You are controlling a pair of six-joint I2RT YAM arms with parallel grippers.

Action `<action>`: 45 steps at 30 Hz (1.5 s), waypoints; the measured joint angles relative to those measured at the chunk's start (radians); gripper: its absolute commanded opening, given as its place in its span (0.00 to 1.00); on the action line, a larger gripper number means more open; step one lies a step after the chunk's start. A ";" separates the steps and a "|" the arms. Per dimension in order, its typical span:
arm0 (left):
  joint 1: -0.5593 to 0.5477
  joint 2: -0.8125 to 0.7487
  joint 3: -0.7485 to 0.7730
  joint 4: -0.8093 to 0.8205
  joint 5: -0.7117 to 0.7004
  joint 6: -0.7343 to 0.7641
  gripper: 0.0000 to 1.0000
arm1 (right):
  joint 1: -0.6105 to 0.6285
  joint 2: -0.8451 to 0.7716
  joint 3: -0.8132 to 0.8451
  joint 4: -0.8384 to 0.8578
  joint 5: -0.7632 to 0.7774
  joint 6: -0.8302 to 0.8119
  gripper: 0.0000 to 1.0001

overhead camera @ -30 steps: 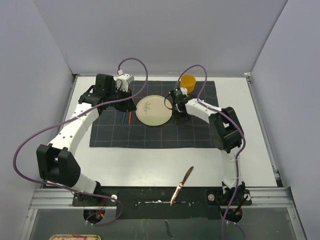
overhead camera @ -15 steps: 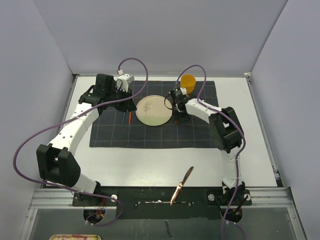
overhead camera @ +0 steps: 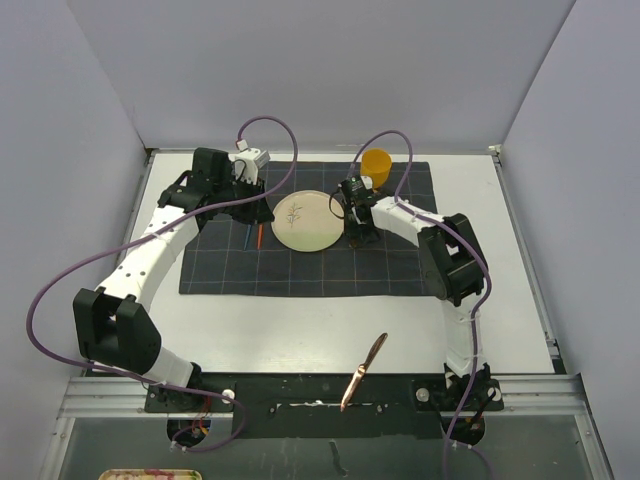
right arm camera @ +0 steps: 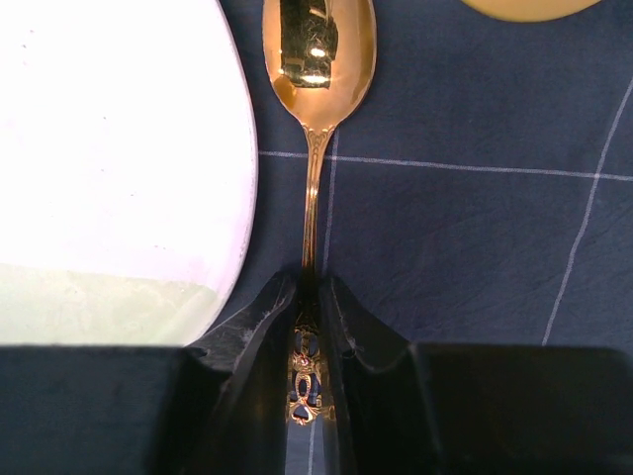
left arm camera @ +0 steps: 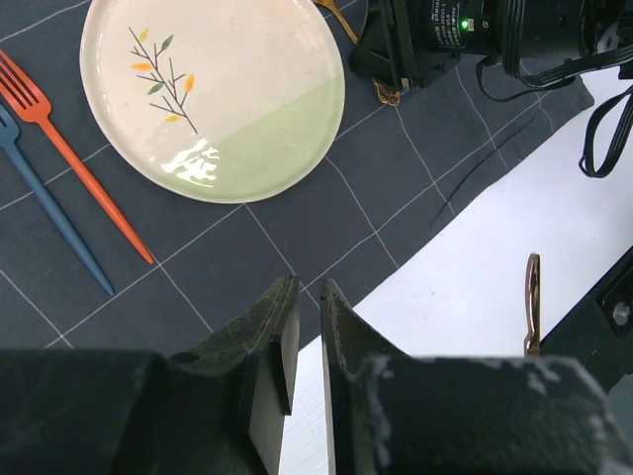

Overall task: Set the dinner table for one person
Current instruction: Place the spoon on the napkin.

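Dinner table, a big flat white tabletop (overhead camera: 300,330), spans the workspace and carries a dark grey gridded cloth mat (overhead camera: 300,270). Step in hand: placing the gold metal spoon (right arm camera: 316,59) just right of the round cream-and-green plate (overhead camera: 306,220). The right gripper (right arm camera: 309,297) is clamped on its handle. Left gripper (left arm camera: 309,327) is almost closed and empty. Next, I'd guess: release, then fetch the copper knife (overhead camera: 362,373). Plate is bare and the yellow cup (overhead camera: 376,162) looks empty.

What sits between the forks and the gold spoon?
The plate. Left wrist view shows the forks on one side of it; right wrist view shows the spoon on the other.
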 measured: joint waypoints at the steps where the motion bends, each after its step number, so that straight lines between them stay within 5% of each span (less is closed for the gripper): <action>1: 0.000 0.000 0.000 0.000 0.000 0.000 0.14 | 0.000 0.000 0.000 0.000 -0.001 0.000 0.15; 6: 0.000 0.000 0.000 0.000 0.000 0.003 0.14 | 0.002 0.000 0.000 0.000 -0.001 -0.001 0.17; 14: 0.000 0.000 0.000 -0.005 0.001 0.003 0.14 | 0.007 0.000 0.000 -0.002 -0.002 0.003 0.00; 45: 0.000 0.000 0.000 -0.020 0.007 0.007 0.14 | 0.006 0.000 0.003 -0.016 -0.008 0.056 0.00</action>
